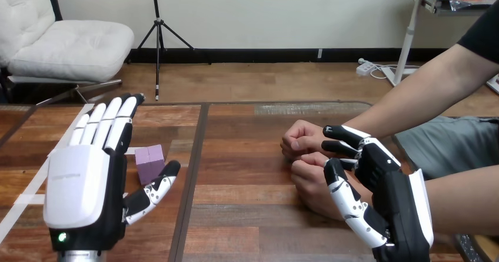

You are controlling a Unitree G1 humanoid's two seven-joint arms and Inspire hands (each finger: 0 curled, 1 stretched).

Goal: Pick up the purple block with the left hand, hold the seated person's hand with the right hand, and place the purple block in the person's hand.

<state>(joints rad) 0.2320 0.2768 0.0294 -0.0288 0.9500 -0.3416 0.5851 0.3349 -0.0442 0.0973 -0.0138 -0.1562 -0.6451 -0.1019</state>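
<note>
A purple block [149, 162] lies on the wooden table [247, 215], left of centre. My left hand [82, 185] stands beside it with its white back to the camera. Its fingers are straight and point away, and its thumb [154, 192] reaches out below the block without touching it. The person's two hands rest on the table at centre right, both loosely closed and touching: a far one [301, 138] and a near one [310, 182]. My right hand [391, 200] is open over the near hand's wrist, fingers [344, 137] pointing left, thumb [347, 203] across its near side, not curled round it.
The person's forearms [412, 97] come in from the right edge. A dark seam [194, 173] runs down the table between the block and the person's hands. A strip of pale tape [29, 185] crosses the left part of the table.
</note>
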